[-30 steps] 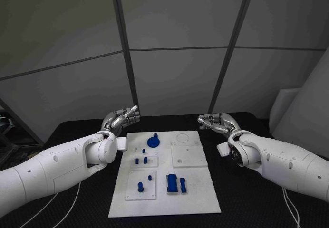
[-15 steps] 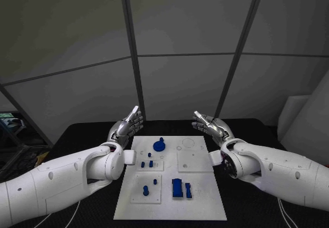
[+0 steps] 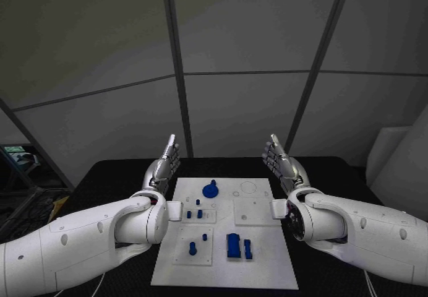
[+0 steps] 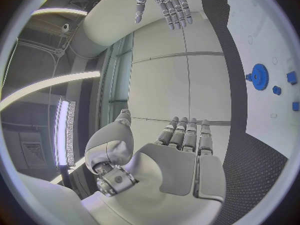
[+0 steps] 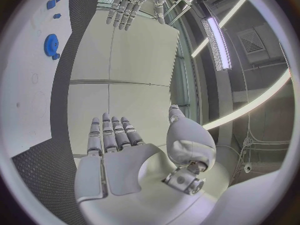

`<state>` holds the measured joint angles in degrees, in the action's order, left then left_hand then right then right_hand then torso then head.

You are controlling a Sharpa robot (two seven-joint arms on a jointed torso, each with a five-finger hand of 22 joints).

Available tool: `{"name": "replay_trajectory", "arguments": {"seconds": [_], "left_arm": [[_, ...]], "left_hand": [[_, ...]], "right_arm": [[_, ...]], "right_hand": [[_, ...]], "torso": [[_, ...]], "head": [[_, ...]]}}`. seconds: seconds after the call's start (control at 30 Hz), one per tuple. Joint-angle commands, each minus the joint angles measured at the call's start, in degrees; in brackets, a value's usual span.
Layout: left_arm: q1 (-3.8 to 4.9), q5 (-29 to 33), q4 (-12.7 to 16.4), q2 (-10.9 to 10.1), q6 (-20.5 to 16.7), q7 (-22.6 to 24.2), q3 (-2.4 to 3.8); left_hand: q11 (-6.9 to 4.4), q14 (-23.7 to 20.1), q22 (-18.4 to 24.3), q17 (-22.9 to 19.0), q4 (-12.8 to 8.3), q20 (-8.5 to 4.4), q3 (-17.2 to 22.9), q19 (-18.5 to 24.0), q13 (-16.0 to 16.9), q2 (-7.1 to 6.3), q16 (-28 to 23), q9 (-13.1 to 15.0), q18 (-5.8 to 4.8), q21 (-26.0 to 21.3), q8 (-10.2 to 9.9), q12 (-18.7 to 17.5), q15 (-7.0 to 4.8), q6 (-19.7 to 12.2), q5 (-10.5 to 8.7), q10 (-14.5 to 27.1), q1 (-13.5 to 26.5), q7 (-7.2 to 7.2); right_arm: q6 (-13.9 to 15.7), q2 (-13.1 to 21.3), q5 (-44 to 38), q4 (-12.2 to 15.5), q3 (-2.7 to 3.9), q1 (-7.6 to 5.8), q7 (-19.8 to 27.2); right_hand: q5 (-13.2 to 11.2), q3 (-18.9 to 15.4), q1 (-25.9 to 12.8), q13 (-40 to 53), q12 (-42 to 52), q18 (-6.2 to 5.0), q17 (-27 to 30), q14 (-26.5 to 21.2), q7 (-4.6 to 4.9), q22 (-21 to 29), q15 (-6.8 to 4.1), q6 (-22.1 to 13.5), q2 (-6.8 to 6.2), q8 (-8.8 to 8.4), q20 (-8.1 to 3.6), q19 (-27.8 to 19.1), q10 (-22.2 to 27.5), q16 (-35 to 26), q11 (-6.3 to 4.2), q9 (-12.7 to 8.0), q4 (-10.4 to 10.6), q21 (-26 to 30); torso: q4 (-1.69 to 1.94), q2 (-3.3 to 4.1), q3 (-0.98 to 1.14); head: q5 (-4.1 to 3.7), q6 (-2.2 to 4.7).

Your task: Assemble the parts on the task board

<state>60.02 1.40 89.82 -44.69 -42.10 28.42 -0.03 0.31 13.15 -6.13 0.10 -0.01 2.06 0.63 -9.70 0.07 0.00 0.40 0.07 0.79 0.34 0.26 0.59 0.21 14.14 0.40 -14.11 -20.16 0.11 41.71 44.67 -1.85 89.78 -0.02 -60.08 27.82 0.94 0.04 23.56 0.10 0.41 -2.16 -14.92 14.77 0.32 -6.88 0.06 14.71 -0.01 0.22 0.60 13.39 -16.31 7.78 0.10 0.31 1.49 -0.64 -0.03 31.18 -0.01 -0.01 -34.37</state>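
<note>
The white task board point(image 3: 268, 272) lies in the middle of the black table. On it sit a blue gear point(image 3: 210, 190) at the far end, small blue pegs point(image 3: 195, 214) in the left middle, a peg point(image 3: 193, 248) at near left and two blue blocks point(image 3: 237, 245) near the front. My left hand point(image 3: 164, 163) is raised beside the board's far left corner, fingers straight, holding nothing. My right hand point(image 3: 281, 162) mirrors it at the far right corner, flat and empty. The left wrist view shows the left hand point(image 4: 178, 155), the gear point(image 4: 259, 76) and the right hand point(image 4: 167, 2). In the right wrist view appear the right hand point(image 5: 115, 150) and the gear point(image 5: 51, 45).
The black table point(image 3: 116, 176) extends around the board on both sides. Grey wall panels point(image 3: 240, 105) stand close behind the table's far edge. A white object point(image 3: 397, 154) stands at the right rim.
Both hands have uncurled and straightened their fingers upward, palms turned inward. The camera has tilted, so the whole picture shifted. The parts on the board have not moved.
</note>
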Motion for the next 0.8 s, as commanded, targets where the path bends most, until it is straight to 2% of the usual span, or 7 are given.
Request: {"name": "replay_trajectory", "arguments": {"seconds": [0.03,0.07,0.17,0.67,0.7,0.73,0.8], "left_arm": [[0.14,-1.40,0.13,0.00,-2.01,1.38,0.03],[0.14,-1.40,0.13,0.00,-2.01,1.38,0.03],[0.14,-1.40,0.13,0.00,-2.01,1.38,0.03],[0.14,-1.40,0.13,0.00,-2.01,1.38,0.03],[0.14,-1.40,0.13,0.00,-2.01,1.38,0.03],[0.14,-1.40,0.13,0.00,-2.01,1.38,0.03],[0.14,-1.40,0.13,0.00,-2.01,1.38,0.03]], "left_hand": [[-0.31,-4.35,2.02,-0.10,0.01,-2.06,-0.63,3.14,-0.07,0.00,-0.40,-0.07,-0.79,-0.34,-0.26,-0.59,-0.21,-4.66,-0.40,4.64,6.61,-0.11],[-0.31,-4.70,6.13,-0.10,0.01,-2.06,-0.63,3.36,-0.07,0.00,-0.40,-0.07,-0.79,-0.34,-0.26,-0.59,-0.21,-5.07,-0.40,5.01,7.13,-0.11],[-0.31,-5.71,6.13,-0.10,0.01,-2.06,-0.63,4.04,-0.07,0.00,-0.40,-0.07,-0.79,-0.34,-0.26,-0.59,-0.21,-6.15,-0.40,6.10,8.69,-0.11],[-0.31,-9.00,6.13,-0.10,0.01,-2.06,-0.63,9.70,-0.07,0.00,-0.40,-0.07,-0.79,-0.34,-0.26,-0.59,-0.21,-9.71,-0.40,9.67,13.89,-0.11],[-0.31,-13.15,6.13,-0.10,0.01,-2.06,-0.63,9.70,-0.07,0.00,-0.40,-0.07,-0.79,-0.34,-0.26,-0.59,-0.21,-10.00,-0.40,10.00,14.18,-0.11],[-0.31,-13.15,6.13,-0.10,0.01,-2.06,-0.63,9.70,-0.07,0.00,-0.40,-0.07,-0.79,-0.34,-0.26,-0.59,-0.21,-14.14,-0.40,14.11,15.37,-0.11],[-0.31,-13.15,6.13,-0.10,0.01,-2.06,-0.63,9.70,-0.07,0.00,-0.40,-0.07,-0.79,-0.34,-0.26,-0.59,-0.21,-14.14,-0.40,14.11,20.16,-0.11]], "right_arm": [[2.41,0.02,1.85,0.17,0.02,-0.08,1.98],[2.41,0.02,1.85,0.17,0.02,-0.08,1.98],[2.41,0.02,1.85,0.17,0.02,-0.08,1.98],[2.41,0.02,1.85,0.17,0.02,-0.08,1.98],[2.41,0.02,1.85,0.17,0.02,-0.08,1.98],[2.41,0.02,1.85,0.17,0.02,-0.08,1.98],[2.41,0.02,1.85,0.17,0.02,-0.08,1.98]], "right_hand": [[-0.94,-0.04,-7.69,-0.10,-0.41,2.16,4.87,-4.81,-0.32,2.26,-0.06,-4.83,0.01,-0.22,-0.60,-4.39,5.33,-2.52,-0.10,-0.31,-1.49,0.64],[-0.94,-0.04,-8.34,-0.10,-0.41,2.16,5.28,-5.21,-0.32,2.44,-0.06,-5.22,0.01,-0.22,-0.60,-4.75,5.76,-2.75,-0.10,-0.31,-1.49,0.64],[-0.94,-0.04,-10.13,-0.10,-0.41,2.16,6.42,-6.35,-0.32,6.88,-0.06,-6.35,0.01,-0.22,-0.60,-5.75,6.97,-3.31,-0.10,-0.31,-1.49,0.64],[-0.94,-0.04,-16.23,-0.10,-0.41,2.16,10.35,-10.03,-0.32,6.88,-0.06,-10.10,0.01,-0.22,-0.60,-9.16,11.09,-7.78,-0.10,-0.31,-1.49,0.64],[-0.94,-0.04,-16.63,-0.10,-0.41,2.16,10.56,-10.36,-0.32,6.88,-0.06,-10.26,0.01,-0.22,-0.60,-9.23,11.43,-7.78,-0.10,-0.31,-1.49,0.64],[-0.94,-0.04,-16.81,-0.10,-0.41,2.16,10.74,-10.48,-0.32,6.88,-0.06,-10.45,0.01,-0.22,-0.60,-9.36,11.52,-7.78,-0.10,-0.31,-1.49,0.64],[-0.94,-0.04,-18.26,-0.10,-0.41,2.16,14.92,-14.77,-0.32,6.88,-0.06,-14.71,0.01,-0.22,-0.60,-13.39,16.31,-7.78,-0.10,-0.31,-1.49,0.64]], "torso": [[0.03,0.00,0.01],[0.03,0.00,0.01],[0.03,0.00,0.01],[0.03,0.00,0.01],[0.03,0.00,0.01],[0.03,0.00,0.01],[0.03,0.00,0.01]], "head": [[0.01,-0.01],[0.01,-0.01],[0.01,-0.01],[0.01,-0.01],[0.01,-0.01],[0.01,-0.01],[0.01,-0.01]]}}
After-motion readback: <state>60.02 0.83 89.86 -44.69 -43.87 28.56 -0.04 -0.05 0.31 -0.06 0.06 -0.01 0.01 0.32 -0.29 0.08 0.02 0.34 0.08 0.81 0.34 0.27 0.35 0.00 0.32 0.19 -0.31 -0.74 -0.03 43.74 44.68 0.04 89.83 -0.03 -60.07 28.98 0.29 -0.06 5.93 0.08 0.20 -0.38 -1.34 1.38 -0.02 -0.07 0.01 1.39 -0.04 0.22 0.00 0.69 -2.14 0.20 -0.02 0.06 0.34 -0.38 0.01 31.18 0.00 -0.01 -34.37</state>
